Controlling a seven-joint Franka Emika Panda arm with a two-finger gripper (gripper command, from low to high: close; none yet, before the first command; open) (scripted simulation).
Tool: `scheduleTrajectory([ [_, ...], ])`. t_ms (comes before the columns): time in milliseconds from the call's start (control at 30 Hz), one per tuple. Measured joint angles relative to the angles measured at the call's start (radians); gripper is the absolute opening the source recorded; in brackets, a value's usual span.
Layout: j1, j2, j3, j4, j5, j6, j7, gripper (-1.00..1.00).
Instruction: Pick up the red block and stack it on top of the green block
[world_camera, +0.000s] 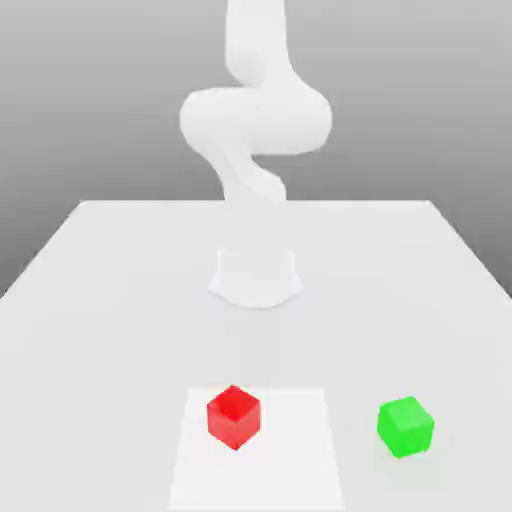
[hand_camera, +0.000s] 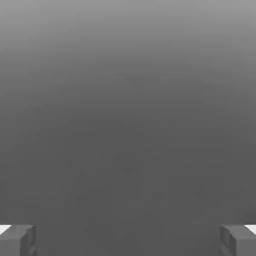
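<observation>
The red block (world_camera: 234, 416) sits on a lighter square patch of the table (world_camera: 120, 280), near the front and slightly toward the exterior view's left. To its right, about a block's width and more away, the green block (world_camera: 405, 427) rests on the table. In the hand view my gripper (hand_camera: 128, 240) is open: its two grey fingertips (hand_camera: 17, 240) stand far apart with nothing between them, facing plain grey background. The white arm (world_camera: 255, 120) rises from its base behind the blocks.
The arm's round base (world_camera: 256, 275) stands on the white table behind the blocks. The lighter square patch (world_camera: 290, 470) lies under the red block at the front.
</observation>
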Motion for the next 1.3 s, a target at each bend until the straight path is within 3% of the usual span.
scheduleTrajectory([
  [233,-0.002,0.273,-0.018,-0.153,0.108,0.152,0.12,0.0],
  [400,-0.018,0.465,0.001,-0.262,0.133,0.263,0.245,0.0],
  [533,-0.039,0.607,0.014,-0.349,0.085,0.355,0.391,0.0],
  [633,-0.059,0.704,0.005,-0.41,-0.008,0.423,0.534,0.0],
  [900,-0.061,0.927,0.005,-0.397,-0.034,0.611,0.573,0.0],
  [933,-0.063,0.955,0.009,-0.394,-0.03,0.634,0.571,-1.0],
  [1167,-0.065,0.961,0.01,-0.393,-0.033,0.641,0.573,-1.0],
  [1300,-0.063,0.866,0.005,-0.405,-0.044,0.561,0.58,-1.0],
])
